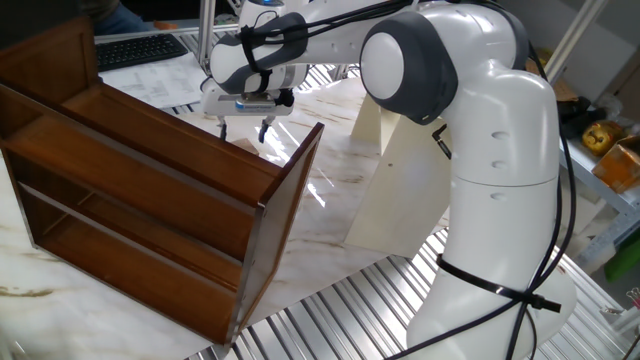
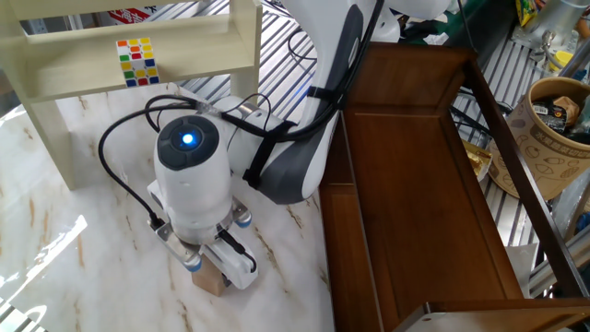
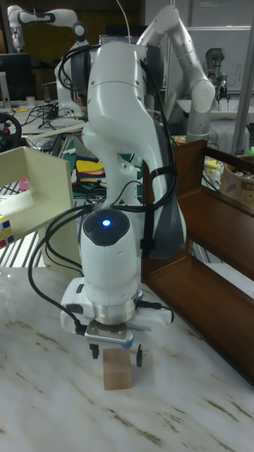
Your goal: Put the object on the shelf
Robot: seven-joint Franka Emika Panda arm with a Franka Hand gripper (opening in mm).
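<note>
The fingers point(image 3: 139, 355) stand spread, one each side of the block point(image 3: 118, 368), not yet pinching it. The gripper point(image 3: 117, 352) hangs straight over it on the marble table point(image 3: 42, 395), beside the shelf point(image 2: 406, 194). Best to sink lower, centre, then close squarely on the flat faces. The block is plain pale wood, near cubic; the shelf dark, smooth, long-boarded

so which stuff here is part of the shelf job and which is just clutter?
Job:
wooden block
brown shelf
gripper, open, straddling the block on the table

Clutter:
Rubik's cube in the cream cabinet
paper cup beside the shelf
keyboard
</note>
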